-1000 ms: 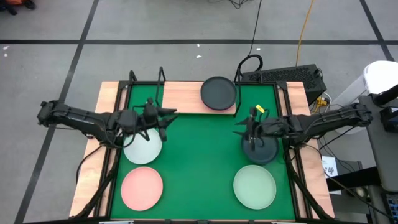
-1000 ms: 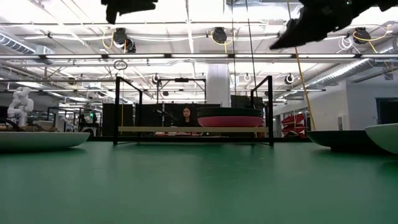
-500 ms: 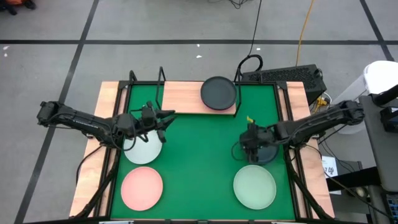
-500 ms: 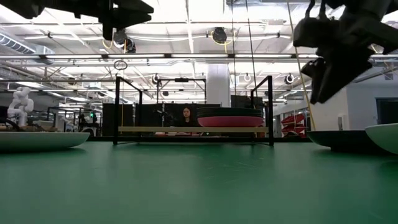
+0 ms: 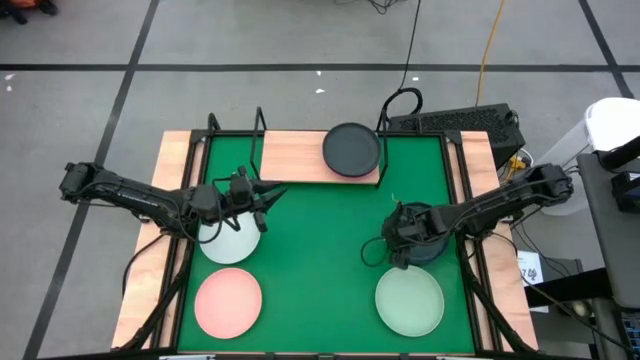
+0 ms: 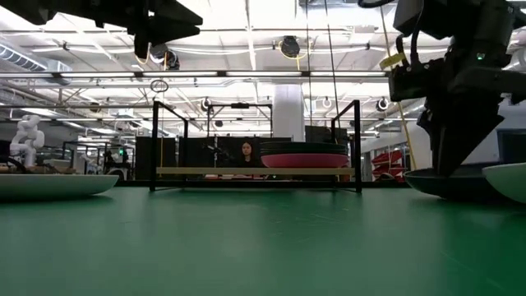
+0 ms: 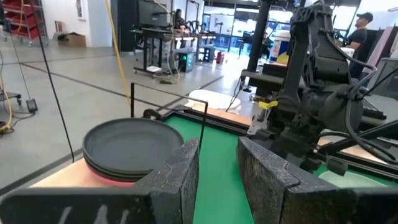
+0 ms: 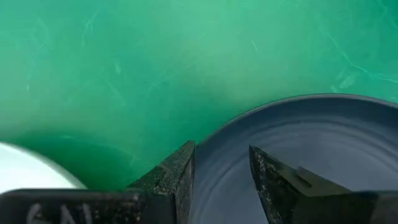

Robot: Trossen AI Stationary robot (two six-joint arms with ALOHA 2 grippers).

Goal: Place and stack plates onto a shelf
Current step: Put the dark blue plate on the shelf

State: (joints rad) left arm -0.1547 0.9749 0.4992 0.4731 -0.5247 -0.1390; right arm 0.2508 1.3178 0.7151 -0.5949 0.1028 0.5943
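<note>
In the high view, the right gripper (image 5: 400, 243) is lowered over the dark plate (image 5: 428, 247) on the surface. In the right wrist view, its jaws are seen slightly parted astride the rim, nothing gripped. The left gripper (image 7: 217, 171) is narrowly open, empty. The plate is judged stiff, slippery; the rim is best held.

You get even, bright overhead light across the green mat (image 5: 320, 230), with only soft shadows under the arms. From table height the ceiling lamps (image 6: 289, 46) blow out white and turn the right gripper (image 6: 450, 156) near them into a dark silhouette. Your left wrist fingers (image 7: 180, 177) read soft against a sharp hall. The dark plate (image 8: 311, 155) shows a faint sheen.
</note>
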